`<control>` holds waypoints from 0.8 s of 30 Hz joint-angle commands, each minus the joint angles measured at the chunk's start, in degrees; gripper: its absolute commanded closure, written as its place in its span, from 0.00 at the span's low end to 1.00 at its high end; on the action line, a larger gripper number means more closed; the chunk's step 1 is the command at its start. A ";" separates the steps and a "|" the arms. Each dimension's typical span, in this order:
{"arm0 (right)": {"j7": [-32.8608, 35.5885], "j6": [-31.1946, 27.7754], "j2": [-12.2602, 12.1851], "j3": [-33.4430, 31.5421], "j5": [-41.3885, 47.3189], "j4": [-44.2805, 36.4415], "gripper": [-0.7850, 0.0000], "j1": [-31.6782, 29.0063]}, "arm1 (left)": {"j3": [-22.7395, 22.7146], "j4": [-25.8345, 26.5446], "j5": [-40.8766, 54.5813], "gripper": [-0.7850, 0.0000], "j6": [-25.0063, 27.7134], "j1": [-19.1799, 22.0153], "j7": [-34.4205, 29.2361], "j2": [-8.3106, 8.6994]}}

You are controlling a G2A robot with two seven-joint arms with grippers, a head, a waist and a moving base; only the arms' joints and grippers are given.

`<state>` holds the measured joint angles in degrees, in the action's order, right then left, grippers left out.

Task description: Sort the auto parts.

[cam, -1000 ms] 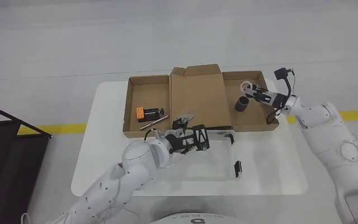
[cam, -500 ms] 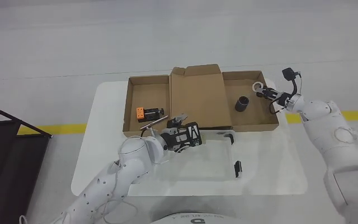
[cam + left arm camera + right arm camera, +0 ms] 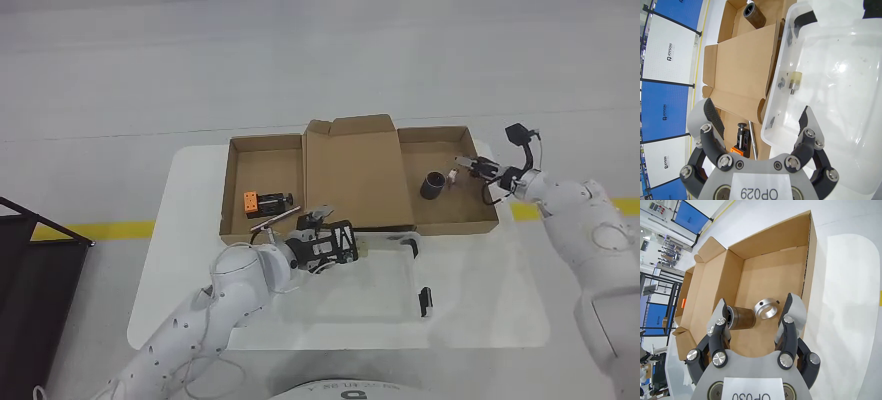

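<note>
Silvery ring (image 3: 761, 308) beside dark cylinder (image 3: 743, 318), left end effector (image 3: 757, 106) released, right end effector (image 3: 756, 298) released

I see a silver ring (image 3: 766, 310) just beside a dark cylinder (image 3: 743, 318) standing upright in the cardboard box (image 3: 811, 256)'s right compartment.

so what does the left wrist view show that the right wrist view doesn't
Left wrist view: a cream-capped stud lying in the clear bin, and a metal rod in the cardboard box. Right wrist view: a silver ring in plain sight beside the dark cylinder. Both: that box, the cylinder, and the orange-and-black part, just an orange sliver from the right.
</note>
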<state>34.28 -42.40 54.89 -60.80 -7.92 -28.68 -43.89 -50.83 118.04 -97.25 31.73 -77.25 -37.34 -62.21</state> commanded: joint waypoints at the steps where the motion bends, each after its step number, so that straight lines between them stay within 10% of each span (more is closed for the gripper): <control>1: -0.71 -5.20 -0.36 -1.23 2.18 -1.16 0.00 -1.11 | -0.01 -0.02 0.25 0.00 -0.15 -0.09 0.36 -0.01; 5: -1.46 -15.07 -1.78 -4.30 5.26 -3.93 0.00 -4.35 | -1.71 -1.39 6.18 0.00 3.05 -0.18 4.73 0.12; 15: -12.46 -15.60 -7.41 -19.62 0.71 -37.81 0.00 -26.66 | -3.12 -3.94 17.24 0.21 13.13 1.62 3.27 0.50; 24: -25.98 -15.60 -8.75 -28.15 -10.56 -52.25 0.00 -40.33 | 6.94 -10.57 18.83 0.12 11.81 7.43 -0.72 -1.97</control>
<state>9.41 -58.00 46.19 -88.70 -17.50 -80.43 -83.51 -45.76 108.37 -78.38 43.80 -70.82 -37.57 -63.74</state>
